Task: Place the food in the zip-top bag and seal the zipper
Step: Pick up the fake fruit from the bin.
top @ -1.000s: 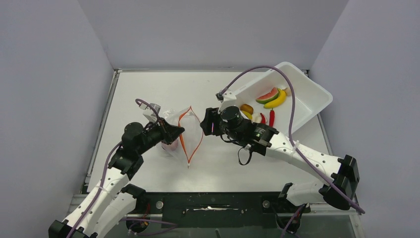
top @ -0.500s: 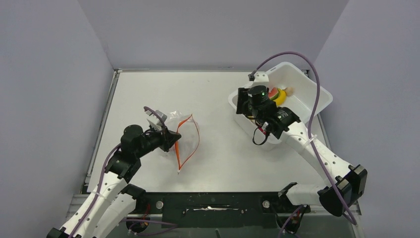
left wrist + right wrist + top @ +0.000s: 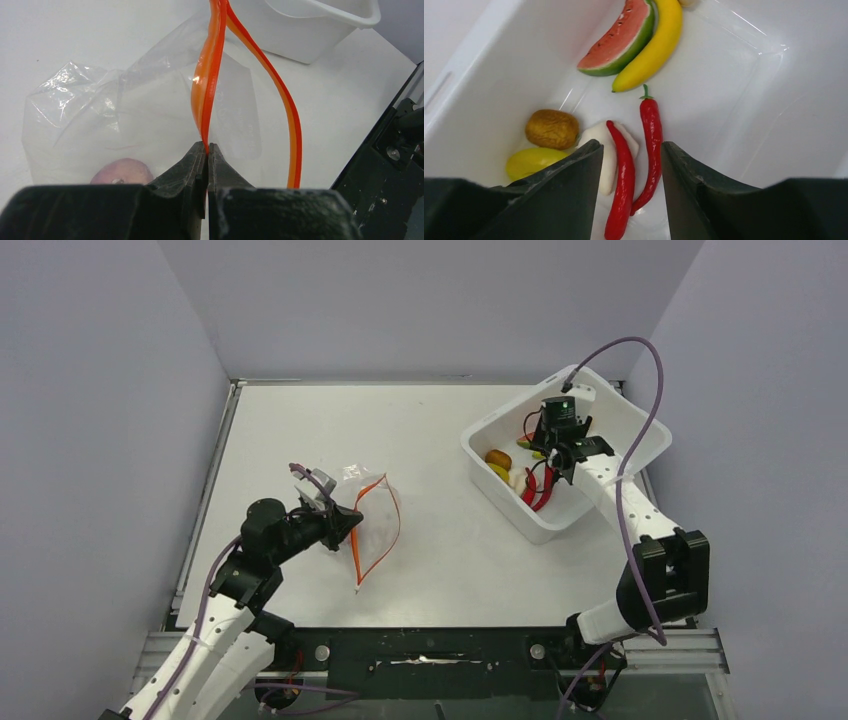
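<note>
The clear zip-top bag (image 3: 362,502) lies left of centre, its mouth gaping. My left gripper (image 3: 347,521) is shut on one lip of the orange-red zipper (image 3: 209,85) and holds it up; the other lip (image 3: 285,105) bows away to the right. A pink round piece (image 3: 122,172) sits inside the bag (image 3: 90,110). My right gripper (image 3: 631,150) is open and empty above two red chilies (image 3: 624,180) in the white bin (image 3: 734,100). A watermelon slice (image 3: 619,40), banana (image 3: 654,45), brown round piece (image 3: 551,128), yellow piece (image 3: 529,162) and white piece (image 3: 601,145) lie there too.
The white bin (image 3: 480,430) stands tilted at the back right, close to the right wall. The right arm's purple cable (image 3: 640,350) loops above it. The black front rail (image 3: 395,145) runs along the table's near edge.
My right arm has swung from the bag's mouth back over the bin, with its jaws open. My left gripper keeps its hold on the zipper and has shifted slightly toward the near left.
</note>
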Controlling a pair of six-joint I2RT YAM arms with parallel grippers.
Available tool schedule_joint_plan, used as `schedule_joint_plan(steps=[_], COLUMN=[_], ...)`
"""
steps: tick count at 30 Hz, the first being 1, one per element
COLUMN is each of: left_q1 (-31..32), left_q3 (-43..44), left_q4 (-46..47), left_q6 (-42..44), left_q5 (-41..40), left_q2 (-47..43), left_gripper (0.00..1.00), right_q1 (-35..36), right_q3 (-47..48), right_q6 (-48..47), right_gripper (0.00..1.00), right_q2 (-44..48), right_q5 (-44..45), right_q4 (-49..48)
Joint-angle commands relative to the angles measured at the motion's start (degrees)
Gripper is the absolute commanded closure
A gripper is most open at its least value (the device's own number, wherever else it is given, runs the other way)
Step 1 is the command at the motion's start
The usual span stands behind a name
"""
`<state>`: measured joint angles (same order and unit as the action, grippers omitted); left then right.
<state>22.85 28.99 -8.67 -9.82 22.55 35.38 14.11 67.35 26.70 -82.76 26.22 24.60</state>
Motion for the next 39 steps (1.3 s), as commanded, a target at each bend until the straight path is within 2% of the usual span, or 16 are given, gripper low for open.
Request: schedule_joint_plan(steps=[1, 6, 10, 19, 30, 39], left_q1=[0.2, 0.2, 0.2, 0.2, 0.3, 0.3], left_q3=[0.9, 1.2, 0.8, 0.7, 0.7, 0.5], left_q4=[1.2, 0.2, 0.5, 0.3, 0.2, 0.3], left_q6=[1.6, 2.2, 2.6, 2.9, 3.0, 3.1], left_q5=[0.0, -1.0, -0.8, -1.2, -0.5, -1.0], left_q2=[-0.5, -0.9, -2.2, -2.8, -3.2, -3.8], left_gripper=[1.00, 1.00, 1.00, 1.00, 1.00, 1.00], right_q1=[-4.2, -7.9, -11.1, -14.5, -15.6, -15.7], right_q3=[1.5, 2.9, 3.7, 10.2, 13.2, 13.3], right_q6=[2.7, 5.5, 8.5, 12.8, 16.5, 17.8], right_gripper=[0.54, 0.54, 0.55, 0.55, 0.54, 0.53], right_q2=[-3.5, -8.7, -12.5, -22.2, -30.0, -33.3], right_q5=[1.5, 2.6, -0.1, -3.1, -5.9, -4.4], right_q4=[-6.9, -10.0, -13.0, -13.1, -15.6, -15.1])
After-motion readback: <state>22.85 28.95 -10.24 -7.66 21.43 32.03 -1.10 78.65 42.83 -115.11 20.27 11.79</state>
